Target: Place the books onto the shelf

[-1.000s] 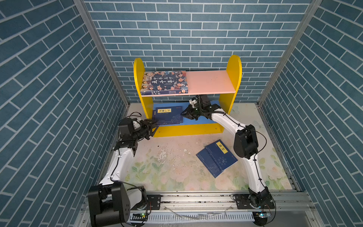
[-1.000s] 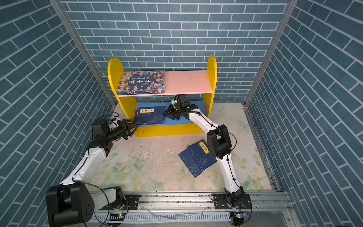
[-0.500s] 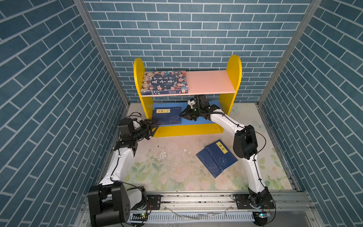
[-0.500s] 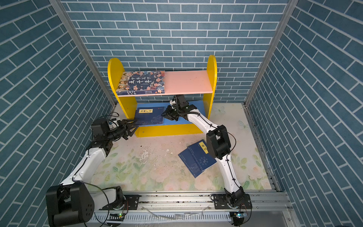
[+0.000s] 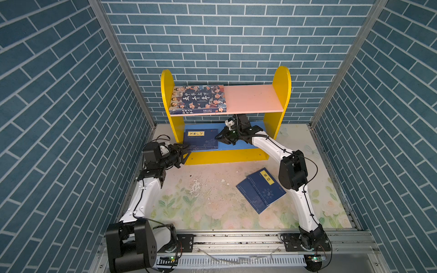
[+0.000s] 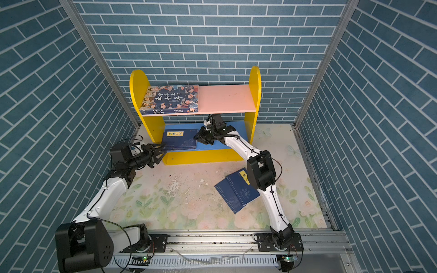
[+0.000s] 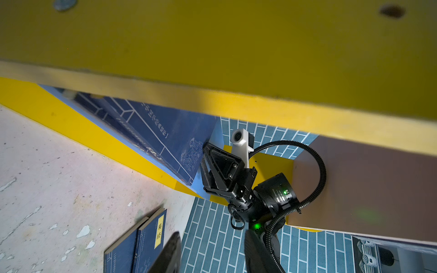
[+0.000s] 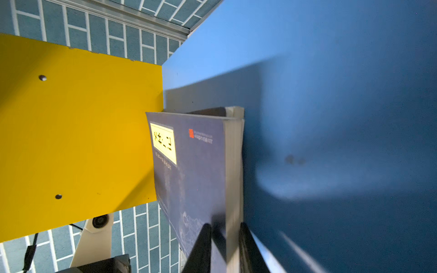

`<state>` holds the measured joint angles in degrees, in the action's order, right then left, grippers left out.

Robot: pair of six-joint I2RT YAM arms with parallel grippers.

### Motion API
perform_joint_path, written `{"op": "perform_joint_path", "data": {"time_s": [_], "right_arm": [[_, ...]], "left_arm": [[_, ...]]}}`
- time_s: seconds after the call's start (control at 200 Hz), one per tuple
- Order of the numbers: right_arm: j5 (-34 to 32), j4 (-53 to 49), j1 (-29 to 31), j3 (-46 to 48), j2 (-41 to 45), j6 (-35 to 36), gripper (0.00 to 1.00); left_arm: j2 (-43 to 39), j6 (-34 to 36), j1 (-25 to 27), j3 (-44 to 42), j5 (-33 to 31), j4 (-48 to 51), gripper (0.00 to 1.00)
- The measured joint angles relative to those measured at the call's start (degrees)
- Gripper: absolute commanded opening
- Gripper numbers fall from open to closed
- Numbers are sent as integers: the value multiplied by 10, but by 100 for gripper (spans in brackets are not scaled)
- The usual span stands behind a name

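Left gripper [image 5: 184, 151] hovers half-open, empty, just off the front left corner of the shelf [image 5: 225, 157]. Navy book [image 5: 201, 140] lies flat on the blue lower board [image 5: 259, 125], long axis along the board, left end near the yellow side panel [image 5: 169, 94]. Right gripper [image 5: 218, 137] pinches its right edge — book lies leftward of it. Two thin navy books [image 5: 261, 190] lie on the mat [image 5: 201, 201], nearer the right arm.

Shelf [image 5: 281, 89]: smooth painted board, matt finish.
Navy book [image 8: 196, 165]: matt cover, pale paper page block.
Thick book [image 5: 198, 100]: printed paper cover.
Tabletop [image 5: 201, 205]: floral print, worn and flaking in patches.
Base rail [image 5: 236, 237] — bare metal.
Arm shells [image 5: 267, 145] — smooth white plastic, black matt joints.
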<state>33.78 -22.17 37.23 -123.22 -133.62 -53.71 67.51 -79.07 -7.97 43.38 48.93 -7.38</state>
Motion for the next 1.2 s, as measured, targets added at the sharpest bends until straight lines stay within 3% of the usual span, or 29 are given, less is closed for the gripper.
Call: {"op": "perform_joint_path", "data": {"time_s": [0.555,0.92,1.2], "right_arm": [[-1,-7,0,-19,-9,-4,22],[-5,-8,4,-20,-9,0,52],[-48,-30,3,4,22,2,56]], "left_arm": [[0,-2,0,0,0,-2,46],[0,-3,-4,0,1,-3,46],[-2,51,-8,72,29,7,46]]}}
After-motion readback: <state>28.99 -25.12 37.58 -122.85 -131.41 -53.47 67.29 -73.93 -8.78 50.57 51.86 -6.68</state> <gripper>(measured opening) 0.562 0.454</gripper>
